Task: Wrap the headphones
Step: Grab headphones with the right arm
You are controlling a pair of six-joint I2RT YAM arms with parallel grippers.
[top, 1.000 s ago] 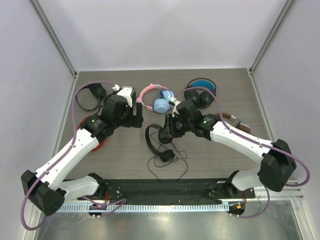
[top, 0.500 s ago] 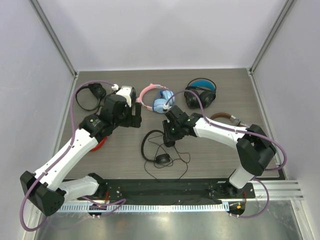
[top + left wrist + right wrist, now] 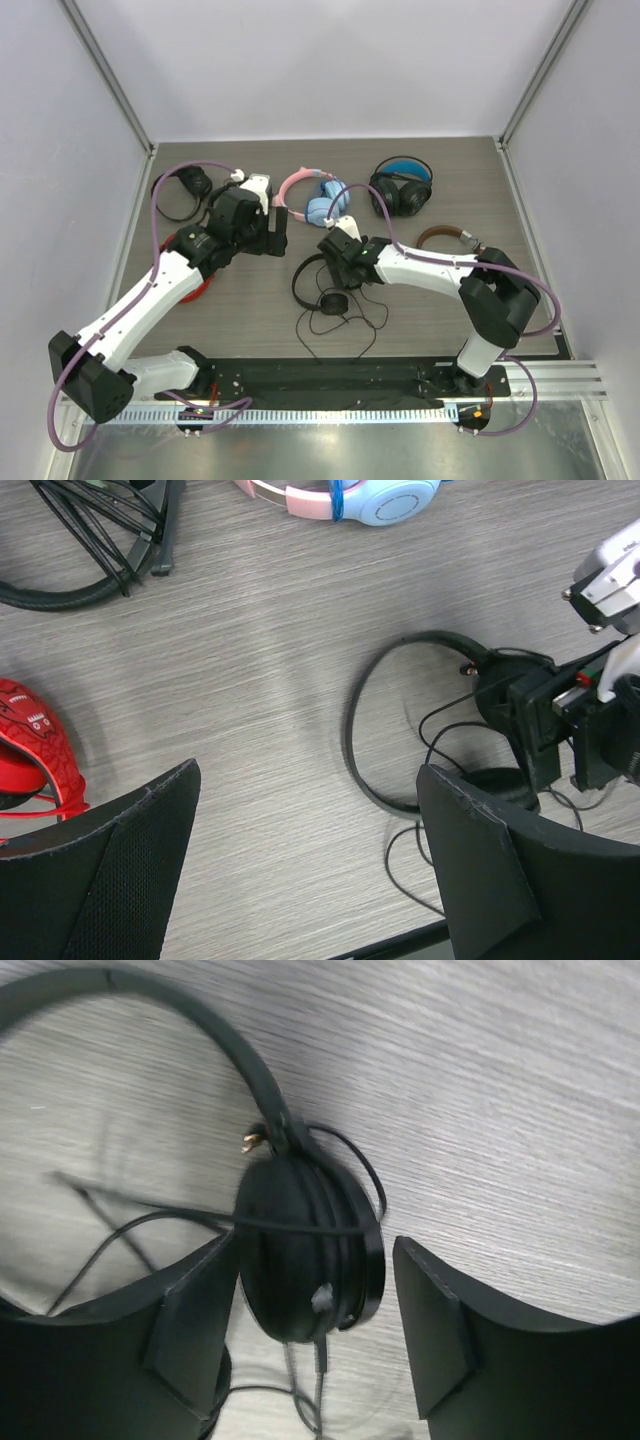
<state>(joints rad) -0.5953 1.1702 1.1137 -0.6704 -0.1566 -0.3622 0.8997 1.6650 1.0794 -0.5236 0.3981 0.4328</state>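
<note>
Plainly, left claw (image 3: 308,780) agape and empty, right claw (image 3: 318,1250) agape astride one earcup (image 3: 290,1225) of the headphones (image 3: 333,303).

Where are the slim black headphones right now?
In the top view the headphones lie mid-way across the table, toward its near edge, with the right gripper straddling one earcup. The pink-and-blue pair sits just behind them.

Grey wood-grain table (image 3: 250,300) under the headphones (image 3: 333,303), pink-and-blue pair (image 3: 322,208), bulky black pair (image 3: 400,195)
</note>
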